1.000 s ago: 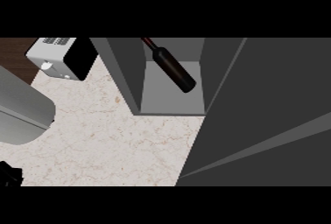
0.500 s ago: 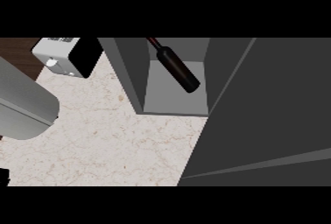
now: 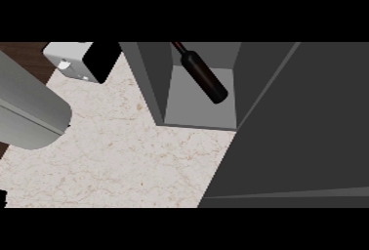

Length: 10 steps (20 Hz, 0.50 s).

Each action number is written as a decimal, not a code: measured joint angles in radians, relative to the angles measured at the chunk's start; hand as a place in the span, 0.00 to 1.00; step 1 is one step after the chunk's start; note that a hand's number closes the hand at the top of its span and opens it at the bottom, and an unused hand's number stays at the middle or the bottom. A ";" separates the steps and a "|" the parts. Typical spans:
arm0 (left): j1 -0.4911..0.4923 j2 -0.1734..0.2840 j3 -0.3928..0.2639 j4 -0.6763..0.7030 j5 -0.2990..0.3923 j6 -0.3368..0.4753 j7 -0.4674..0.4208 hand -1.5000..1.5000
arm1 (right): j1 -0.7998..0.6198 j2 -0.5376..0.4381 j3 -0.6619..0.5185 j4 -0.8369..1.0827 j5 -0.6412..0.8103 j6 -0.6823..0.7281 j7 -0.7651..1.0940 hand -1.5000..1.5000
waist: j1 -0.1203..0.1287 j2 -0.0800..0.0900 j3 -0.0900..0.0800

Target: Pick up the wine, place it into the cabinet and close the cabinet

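The dark wine bottle (image 3: 202,76) leans inside the open grey cabinet (image 3: 198,105), neck toward the top of the view, with nothing touching it. The cabinet's big dark door (image 3: 302,132) stands swung out and fills the right side of the view. My left forearm (image 3: 27,110) crosses the left edge as a thick grey cylinder. Only a black sliver of my left hand (image 3: 2,196) shows at the lower left edge. My right hand is nowhere in the head view.
A white and black toaster-like appliance (image 3: 81,60) stands at the back left of the marble counter (image 3: 130,161). Dark wood (image 3: 18,52) shows beyond the counter's left edge.
The bottle, cabinet and appliance have shifted slightly right in the view. My left forearm has moved up, and the black hand at the lower left has slid almost out of sight.
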<state>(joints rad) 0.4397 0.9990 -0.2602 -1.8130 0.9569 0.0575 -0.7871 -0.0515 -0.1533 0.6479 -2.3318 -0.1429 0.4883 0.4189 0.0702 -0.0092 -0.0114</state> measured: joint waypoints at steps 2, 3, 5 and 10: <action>-0.002 0.004 0.004 0.002 0.001 -0.007 0.001 1.00 | -0.001 -0.003 0.000 0.006 -0.012 -0.005 -0.005 1.00 | 0.004 0.002 -0.001; -0.001 0.005 0.002 0.002 0.000 -0.012 0.002 1.00 | -0.002 -0.004 0.001 0.010 -0.018 -0.007 -0.007 1.00 | 0.006 0.004 -0.001; -0.003 0.009 0.007 0.002 0.002 -0.018 0.002 1.00 | 0.001 -0.006 0.001 0.017 -0.035 -0.014 -0.012 1.00 | 0.012 0.007 -0.001; -0.005 0.013 0.005 0.003 0.001 -0.037 0.005 1.00 | -0.005 -0.009 -0.003 0.027 -0.056 -0.015 -0.023 1.00 | 0.028 0.014 -0.003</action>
<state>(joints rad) 0.4345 1.0118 -0.2548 -1.8102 0.9582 0.0205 -0.7824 -0.0561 -0.1620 0.6449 -2.3052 -0.1991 0.4732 0.3963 0.0978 0.0050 -0.0149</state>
